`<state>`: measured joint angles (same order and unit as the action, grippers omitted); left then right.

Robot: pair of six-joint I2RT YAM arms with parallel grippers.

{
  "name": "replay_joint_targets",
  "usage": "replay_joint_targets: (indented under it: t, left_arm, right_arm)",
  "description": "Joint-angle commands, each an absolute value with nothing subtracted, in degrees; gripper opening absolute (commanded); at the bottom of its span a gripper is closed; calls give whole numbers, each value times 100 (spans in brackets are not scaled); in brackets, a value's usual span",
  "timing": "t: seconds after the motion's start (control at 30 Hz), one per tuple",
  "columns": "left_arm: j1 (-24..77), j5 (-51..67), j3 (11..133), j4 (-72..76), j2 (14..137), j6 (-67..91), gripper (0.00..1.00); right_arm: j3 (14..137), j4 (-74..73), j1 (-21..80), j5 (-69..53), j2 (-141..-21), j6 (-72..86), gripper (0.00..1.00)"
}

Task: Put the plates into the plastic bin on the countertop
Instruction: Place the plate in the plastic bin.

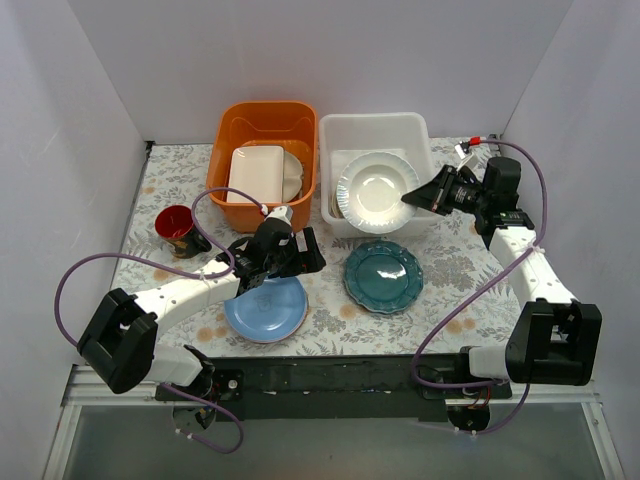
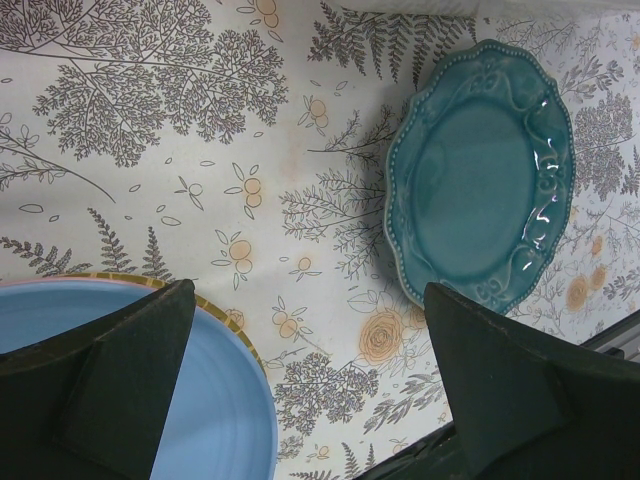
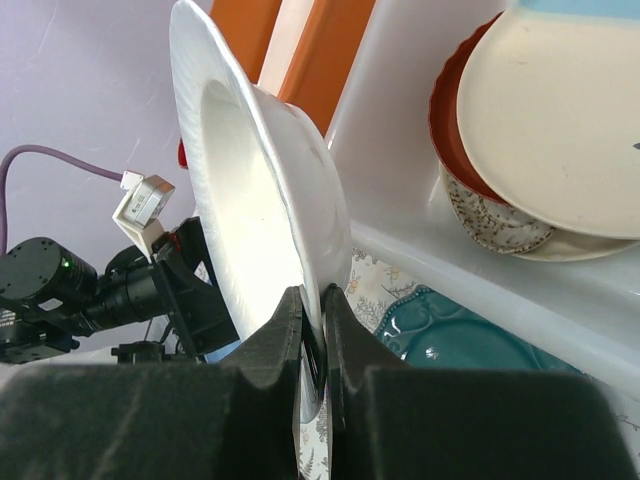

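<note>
Lying under everything, the countertop (image 1: 460, 270) bears the plastic bin (image 1: 375, 125) at its far side. The right arm bends in from the bin's right, its right gripper (image 3: 313, 330) pinched on the rim of a white plate (image 1: 377, 192) that tilts steeply at the bin's near wall. The left arm stretches low, front-left of the bin, with the left gripper (image 2: 308, 300) spread wide above a light blue plate (image 1: 265, 310). A teal plate (image 1: 383, 276) lies just in front of the bin. The stacked plates (image 3: 540, 130) inside the bin are partly cut off. A white tag (image 3: 145, 205) has print too small to read.

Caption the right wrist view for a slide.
The right gripper, fingers pinching the white plate by its rim, beside the plastic bin holding plates.
</note>
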<state>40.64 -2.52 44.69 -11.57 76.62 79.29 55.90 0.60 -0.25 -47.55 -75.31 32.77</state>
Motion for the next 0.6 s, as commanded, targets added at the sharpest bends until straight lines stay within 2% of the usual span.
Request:
replay_joint_targets:
  t: [0.0,0.57]
  left_arm:
    - [4087,-325,4650,-1186,7506,7857,98]
    - [4087,-352,4658,-1204,7568,7822,98]
  right_arm:
    - [6047,694,-9,-5027,-7541,3454,1]
    - [6266,1221,-9,-4474,-8217,3551,1]
